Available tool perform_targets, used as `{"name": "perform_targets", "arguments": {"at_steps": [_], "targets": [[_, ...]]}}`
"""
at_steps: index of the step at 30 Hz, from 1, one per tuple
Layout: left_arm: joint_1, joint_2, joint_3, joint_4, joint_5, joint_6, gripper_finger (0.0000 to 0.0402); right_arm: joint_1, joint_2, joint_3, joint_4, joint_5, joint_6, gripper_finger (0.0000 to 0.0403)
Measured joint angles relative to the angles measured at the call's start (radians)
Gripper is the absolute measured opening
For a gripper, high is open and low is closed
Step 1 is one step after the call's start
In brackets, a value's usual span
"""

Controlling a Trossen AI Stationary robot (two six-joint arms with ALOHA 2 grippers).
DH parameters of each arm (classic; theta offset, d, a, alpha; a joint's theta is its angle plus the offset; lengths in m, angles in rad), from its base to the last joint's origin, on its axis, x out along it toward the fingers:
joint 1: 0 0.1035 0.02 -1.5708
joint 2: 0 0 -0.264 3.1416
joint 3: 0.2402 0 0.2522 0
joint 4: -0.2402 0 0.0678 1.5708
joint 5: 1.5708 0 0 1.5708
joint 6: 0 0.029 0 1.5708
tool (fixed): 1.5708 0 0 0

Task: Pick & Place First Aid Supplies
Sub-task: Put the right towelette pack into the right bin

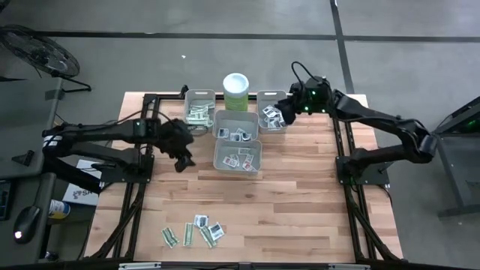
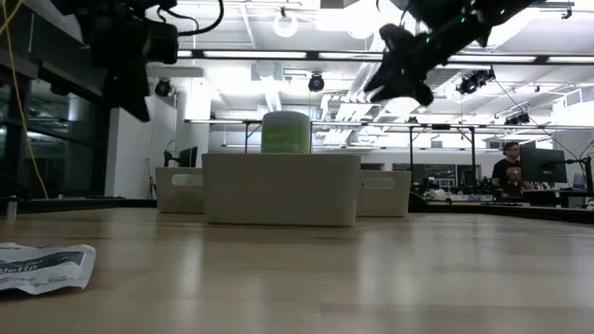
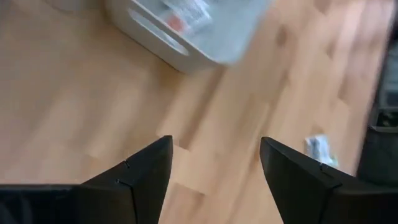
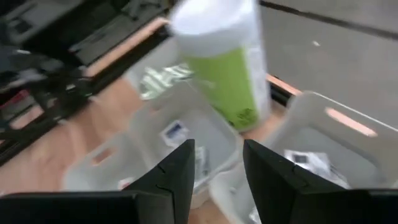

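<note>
The right gripper's point(image 1: 278, 109) dark fingers point(image 4: 177, 171) stand apart with nothing between them, poised over the grey rectangular plastic bin point(image 1: 272, 110) that sits just right of the tall pale green canister with a white lid point(image 1: 235, 92). The left gripper's point(image 1: 182, 160) fingers point(image 3: 144, 169) are spread wide and empty above bare wood, to the canister's left and nearer the front edge.

The first aid supplies, small flat paper packets, lie in several places. White square packets with dark print point(image 1: 270, 114) rest in the bin under the right gripper. Narrow pale green-white strips point(image 1: 197, 114) fill the bin point(image 1: 199, 108) just left of the canister. More white squares point(image 1: 241, 136) sit in the bin point(image 1: 236, 125) directly in front of the canister, and others point(image 1: 238, 161) in the fourth bin point(image 1: 238, 157) in front of that one. Well away from the canister, near the front edge of the wooden plank tabletop point(image 1: 300, 202), a loose cluster remains: green-white strips point(image 1: 189, 234) with their long axes running roughly front to back, some slanted, and white squares point(image 1: 209, 226) lying flat beside them. In the low view one crumpled packet point(image 2: 42, 264) lies flat close to the camera.
</note>
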Motion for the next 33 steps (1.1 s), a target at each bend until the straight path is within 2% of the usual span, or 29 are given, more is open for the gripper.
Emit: {"name": "perform_targets", "arguments": {"at_steps": [4,10,15,21,24,28,33], "targets": [[-0.128,0.027,-0.05,0.062,0.014,-0.091,0.024,0.068,-0.044,0.0,-0.016,-0.004,-0.03,0.013],[-0.333,0.102,-0.057,0.087,-0.076,-0.276,0.024,0.169,-0.083,0.0,-0.067,-0.003,-0.032,0.013],[-0.452,0.175,-0.057,0.104,-0.097,-0.599,0.024,0.247,-0.089,0.0,-0.11,-0.004,-0.033,0.013],[-0.569,0.291,-0.057,0.153,-0.057,-0.936,0.024,0.338,-0.089,0.0,-0.138,0.007,-0.032,0.013],[-0.609,0.353,-0.057,0.223,-0.042,-1.025,0.024,0.395,-0.089,0.0,-0.132,0.008,-0.024,0.013],[-0.652,0.405,-0.056,0.285,-0.08,-1.096,0.024,0.503,-0.089,0.0,-0.096,0.015,-0.018,0.013],[-0.672,0.416,-0.057,0.318,-0.108,-1.138,0.024,0.657,-0.052,0.0,0.0,0.089,0.035,0.0115]]}}
